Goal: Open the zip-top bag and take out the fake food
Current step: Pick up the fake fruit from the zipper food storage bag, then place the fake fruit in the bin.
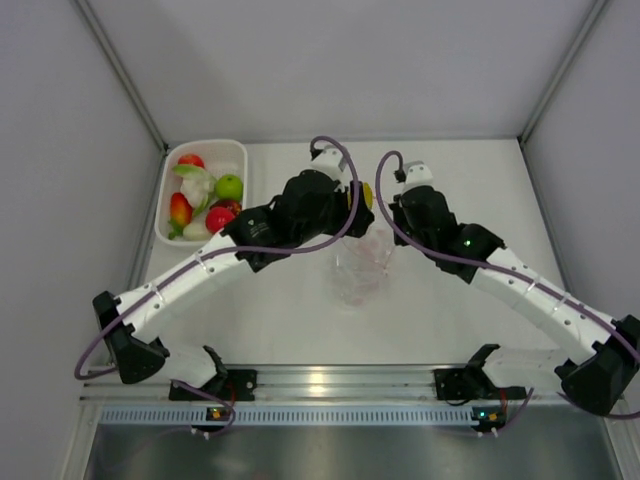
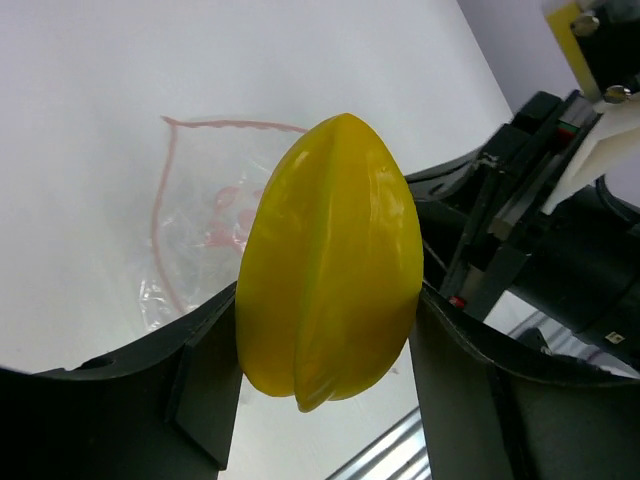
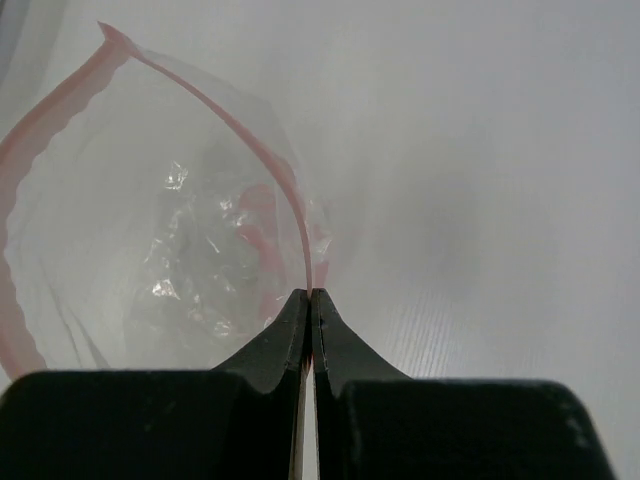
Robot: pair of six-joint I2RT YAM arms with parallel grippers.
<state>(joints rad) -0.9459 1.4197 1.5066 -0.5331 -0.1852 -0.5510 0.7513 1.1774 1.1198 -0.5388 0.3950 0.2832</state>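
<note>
At the middle of the bench (image 1: 300, 320), between the two wrists, the zip-top bag (image 1: 362, 265) is seen hanging from the right jaws as a clear, crinkled patch above the white surface. Its pinkish zip strip (image 3: 290, 200) is shown in the right wrist view as a wide loop, so the mouth is held agape. The right jaws are closed flat together on that strip, which runs straight into the seam between them. Reddish marks are visible through the film of the bag; what they are cannot be told.

The left jaws are spread wide and are clamped on a yellow ridged fruit (image 2: 330, 265), one piece of the fake food, which is pinched by its two flanks and is held upright. In the left wrist view the fruit is raised above the bench, with the bag (image 2: 205, 225) hanging beyond and below it, apart from it. In the top view only a yellow sliver (image 1: 367, 195) of it is exposed between the left arm (image 1: 200, 265) and the right arm (image 1: 520, 280).

At the far left of the bench a white basket (image 1: 165, 225) is set, well apart from the bag. Other pieces are heaped in it: a green fruit (image 1: 229, 186), red pieces (image 1: 220, 217) and a white piece with green leaves (image 1: 195, 185).
</note>
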